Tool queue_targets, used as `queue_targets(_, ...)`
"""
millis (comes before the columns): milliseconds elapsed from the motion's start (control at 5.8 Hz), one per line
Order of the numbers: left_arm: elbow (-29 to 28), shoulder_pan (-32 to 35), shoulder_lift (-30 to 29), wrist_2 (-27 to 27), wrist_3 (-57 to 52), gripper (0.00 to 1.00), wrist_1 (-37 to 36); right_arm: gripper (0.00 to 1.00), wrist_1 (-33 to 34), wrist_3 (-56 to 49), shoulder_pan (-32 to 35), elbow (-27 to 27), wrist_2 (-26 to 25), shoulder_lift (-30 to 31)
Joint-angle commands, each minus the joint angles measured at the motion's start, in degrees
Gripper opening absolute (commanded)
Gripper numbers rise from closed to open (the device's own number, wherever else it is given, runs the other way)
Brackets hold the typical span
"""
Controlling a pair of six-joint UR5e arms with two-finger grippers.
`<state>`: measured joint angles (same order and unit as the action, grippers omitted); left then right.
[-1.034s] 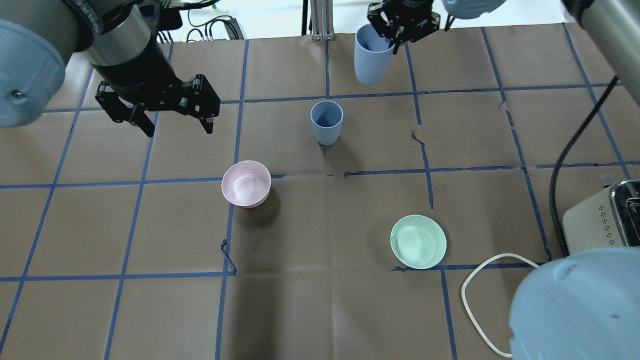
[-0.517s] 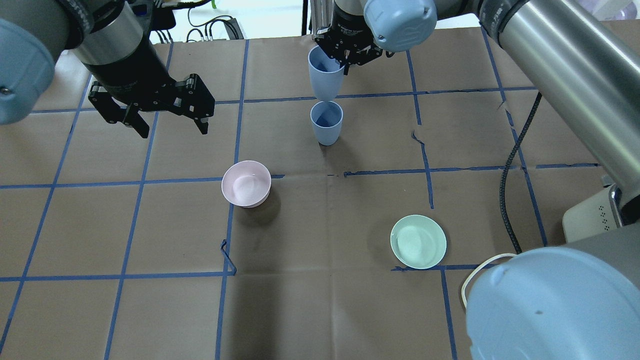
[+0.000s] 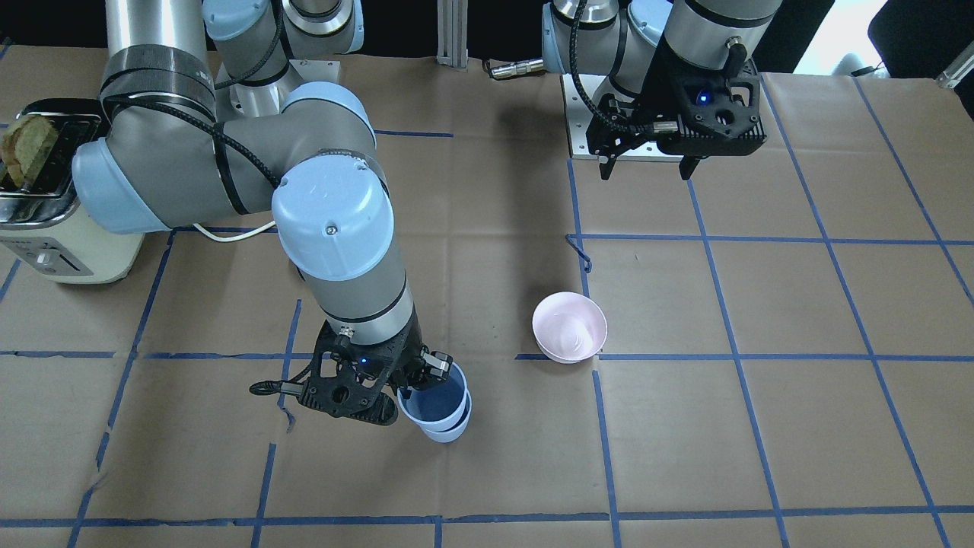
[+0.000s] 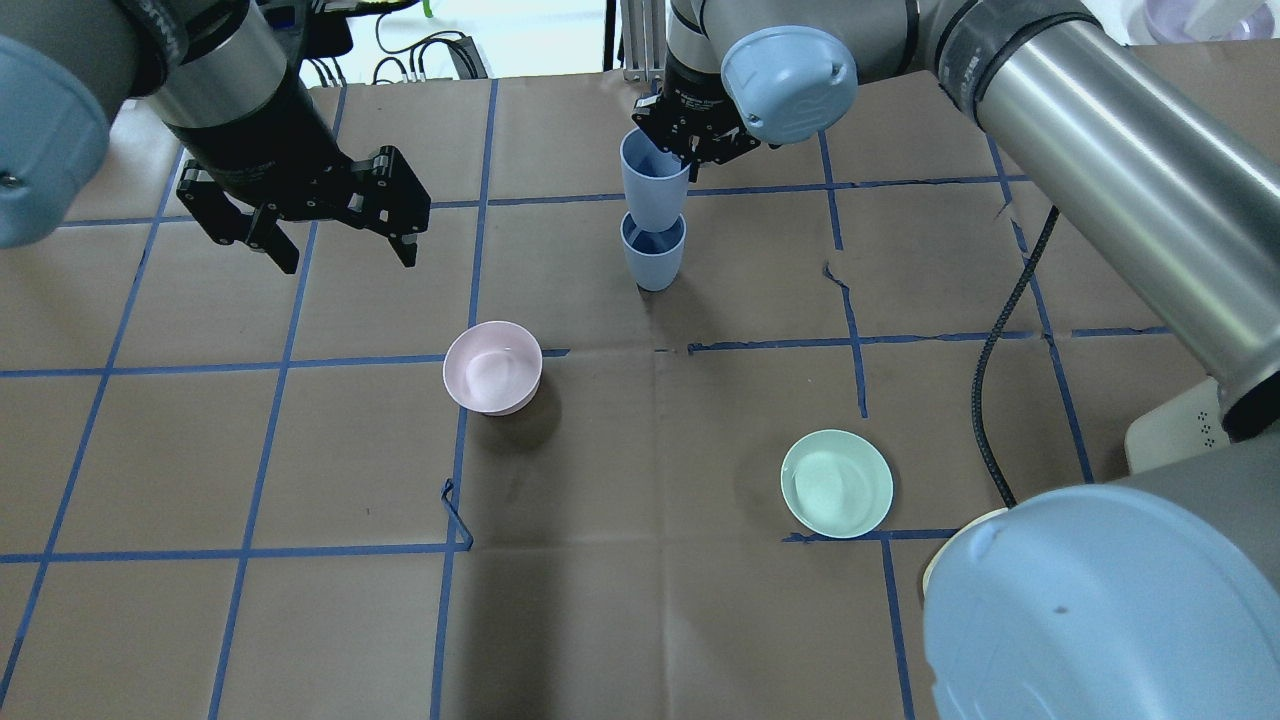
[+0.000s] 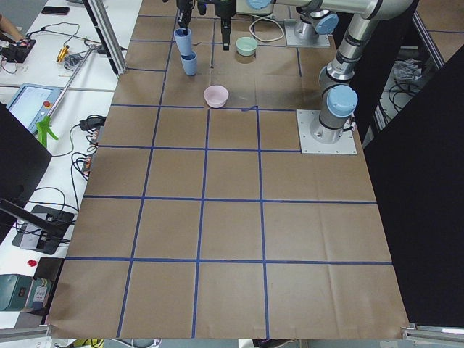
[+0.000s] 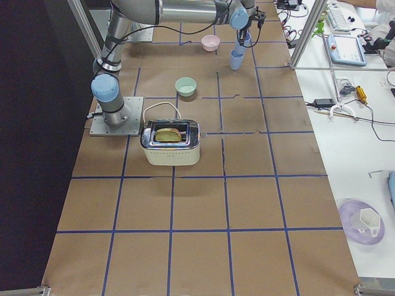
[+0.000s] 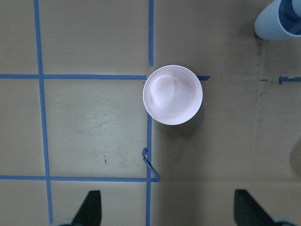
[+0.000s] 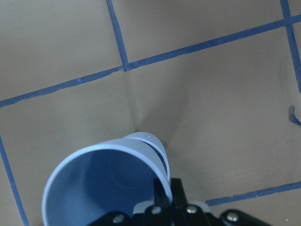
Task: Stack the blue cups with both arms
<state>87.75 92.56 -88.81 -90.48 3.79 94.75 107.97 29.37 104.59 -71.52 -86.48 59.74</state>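
Observation:
My right gripper (image 4: 688,150) is shut on the rim of one blue cup (image 4: 654,188) and holds it upright. Its base sits partly inside the second blue cup (image 4: 653,262), which stands on the table at the far middle. The front view shows the held cup (image 3: 434,396) nested in the lower cup (image 3: 450,431), with the right gripper (image 3: 415,379) on its rim. The right wrist view shows the held cup (image 8: 101,186) with the lower cup's rim (image 8: 153,142) behind it. My left gripper (image 4: 350,258) is open and empty, hovering to the left of the cups.
A pale pink bowl (image 4: 492,367) stands left of centre and also shows in the left wrist view (image 7: 172,94). A mint-green bowl (image 4: 836,483) stands nearer on the right. A toaster (image 3: 42,190) holding bread and a white cable (image 3: 228,232) are at the robot's right.
My right gripper has carried its blue cup left from the far back, over the standing cup, and lowered its base into it. The left gripper has barely moved.

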Motion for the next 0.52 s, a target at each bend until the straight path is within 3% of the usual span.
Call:
queue_targets(0, -0.04, 0.08, 0.04, 0.30, 0.08, 0.98, -0.09, 0.09, 0.75, -0.19, 0.00, -1.70, 0.43, -0.06)
queue_targets(345, -0.04, -0.01, 0.04, 0.39, 0.08, 0.98, -0.09, 0.14, 2.59, -0.28, 0.00, -1.79, 0.43, -1.54)
